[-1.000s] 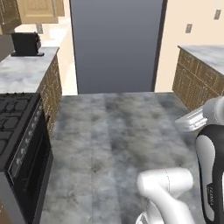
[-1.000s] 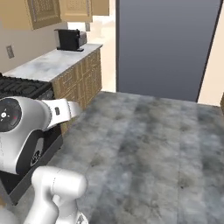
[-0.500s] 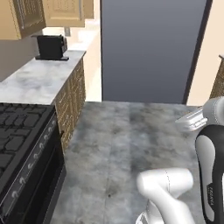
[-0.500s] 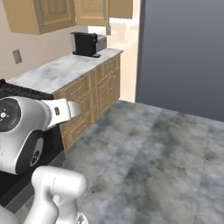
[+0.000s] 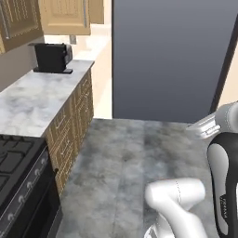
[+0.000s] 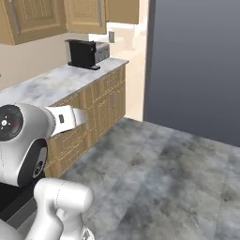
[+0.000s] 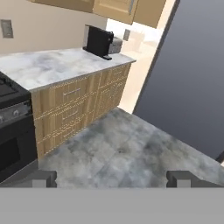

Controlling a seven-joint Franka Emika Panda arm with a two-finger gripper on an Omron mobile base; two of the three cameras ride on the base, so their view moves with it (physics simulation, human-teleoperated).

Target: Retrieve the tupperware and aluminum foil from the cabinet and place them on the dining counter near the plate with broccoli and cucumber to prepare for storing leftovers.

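No tupperware or foil on my feeds at the moment; I can't tell where either one sits, since the upper cabinets [image 6: 33, 18] above the bench [image 5: 32, 100] have their wooden doors closed. My hand [image 7: 111, 179] is empty, fingers wide apart: one dark fingertip [image 7: 41, 178] at the lower left of the hand view, the other at the lower right, with bare floor between them. The white arm [image 6: 28, 140] rises at the near edge of both base views, well clear of the furniture. Grey marbled floor [image 5: 139, 153] runs ahead of me up to a tall dark grey door panel that stands at the far end. To the left runs the marble-topped bench with wooden drawer fronts [image 7: 74, 103] under it. A black coffee machine [image 6: 84, 53] stands on the far end of that bench, close to the wall, with a wall outlet [image 6: 111, 36] just beyond it. At the near end of the bench, touching it, is a black stove [image 5: 18, 186] with burner grates on top and knobs along its front edge. A second outlet plate [image 7: 6, 28] shows on the beige wall above the stove side in the hand view.
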